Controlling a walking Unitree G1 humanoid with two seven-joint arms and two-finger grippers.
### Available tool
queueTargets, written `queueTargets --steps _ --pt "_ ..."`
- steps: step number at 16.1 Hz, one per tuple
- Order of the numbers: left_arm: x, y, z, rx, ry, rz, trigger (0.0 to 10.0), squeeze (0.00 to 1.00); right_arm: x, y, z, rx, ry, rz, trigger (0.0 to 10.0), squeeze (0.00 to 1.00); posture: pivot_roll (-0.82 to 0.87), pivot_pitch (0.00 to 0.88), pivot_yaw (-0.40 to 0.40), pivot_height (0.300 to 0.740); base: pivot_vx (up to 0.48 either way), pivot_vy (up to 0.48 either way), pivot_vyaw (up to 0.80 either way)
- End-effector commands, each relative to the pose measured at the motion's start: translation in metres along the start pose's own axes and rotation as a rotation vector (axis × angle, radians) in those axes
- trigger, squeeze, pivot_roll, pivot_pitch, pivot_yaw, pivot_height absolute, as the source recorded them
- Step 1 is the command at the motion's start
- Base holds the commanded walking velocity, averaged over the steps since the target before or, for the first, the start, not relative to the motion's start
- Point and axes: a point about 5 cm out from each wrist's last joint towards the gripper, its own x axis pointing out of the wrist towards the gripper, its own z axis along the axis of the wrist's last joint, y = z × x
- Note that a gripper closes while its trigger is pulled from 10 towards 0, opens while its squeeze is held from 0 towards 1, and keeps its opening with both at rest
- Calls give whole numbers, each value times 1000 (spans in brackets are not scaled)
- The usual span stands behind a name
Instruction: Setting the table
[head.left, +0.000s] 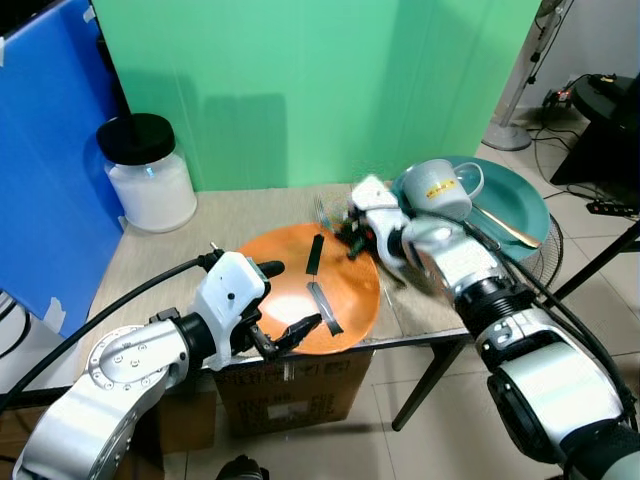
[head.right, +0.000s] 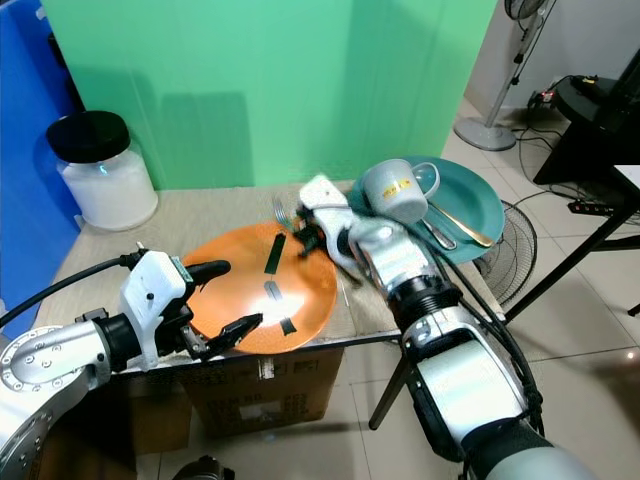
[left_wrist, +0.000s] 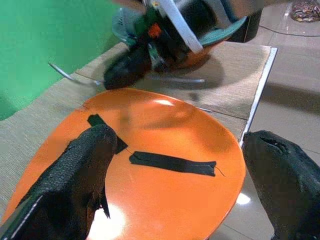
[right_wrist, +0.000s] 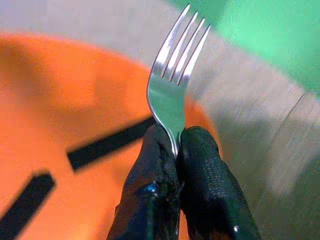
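At the far edge of the orange plate (head.left: 305, 290), my right tool (right_wrist: 176, 150) is closed on a fork (right_wrist: 172, 87), pinching it at the neck just below the tines, which stick out over the plate's rim and the woven mat beyond it. I rate that grip as thin: only a narrow strip of metal sits between the pads, so the fork could pivot or slip if I tilt the wrist or press the tines against the table (head.left: 160, 255) when setting it down. My left tool (head.left: 285, 305) is open, one finger over the plate's surface and the other beyond its near rim, apparently bracketing the plate without clamping it. The plate overhangs the near edge of the table above a cardboard box (head.left: 290, 390), and I judge this the chief hazard: a nudge from either arm could tip it off. The two tools work close together over the same plate, so a collision is possible if both move at once. Just behind the right arm stands a grey mug (head.left: 438, 188) on a teal plate (head.left: 520, 200) along with further cutlery; a wide swing of the forearm could knock the mug over. A white jar with black lid (head.left: 148, 175) stands well apart, at no risk.
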Motion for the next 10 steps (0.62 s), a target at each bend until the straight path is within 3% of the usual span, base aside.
queueTargets --steps 1,5,7,8,10 --pt "-1 1 3 9 -10 11 10000 0 -5 -6 13 10 -41 -21 0 0 191 0 -52 740 0 0 0" --pt "-2 0 3 6 -10 16 10000 0 -10 -8 21 8 -71 -36 0 0 195 0 -54 740 0 0 0" --pt "-3 -1 2 3 -9 22 10000 0 -11 0 11 -3 -58 -6 1451 0 199 0 -59 740 0 0 0" --pt "-3 -1 1 3 -8 27 10000 0 -9 3 7 14 -53 -3 0 0 199 0 -61 740 0 0 0" --pt "-4 -2 0 2 -5 29 10000 0 -5 11 4 27 -51 14 0 0 199 0 -59 740 0 0 0"
